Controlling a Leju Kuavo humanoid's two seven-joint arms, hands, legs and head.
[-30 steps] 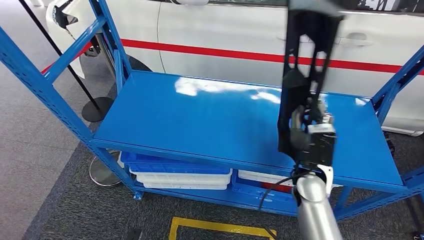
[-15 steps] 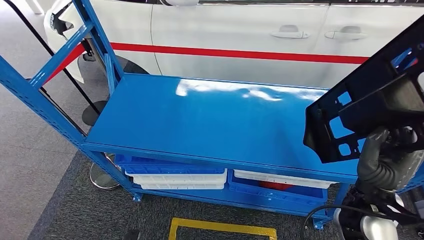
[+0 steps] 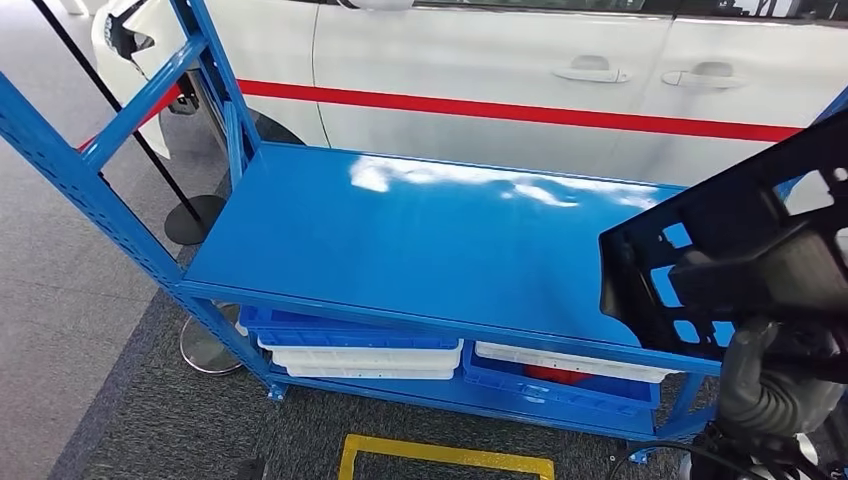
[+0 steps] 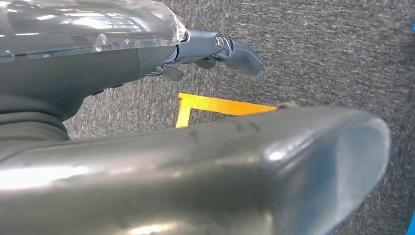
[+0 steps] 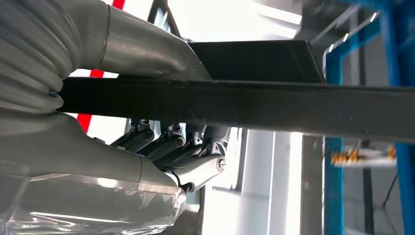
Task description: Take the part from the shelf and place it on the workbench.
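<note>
Head view shows the black part [image 3: 735,255] already off the blue shelf [image 3: 420,240], gripped in the right hand [image 5: 161,147] at the shelf's right end; left hand [image 4: 215,49] holds nothing, fingers loosely extended; placement on the workbench remains.

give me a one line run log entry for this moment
right hand holds part beside shelf | left hand empty above floor | part not yet placed
</note>
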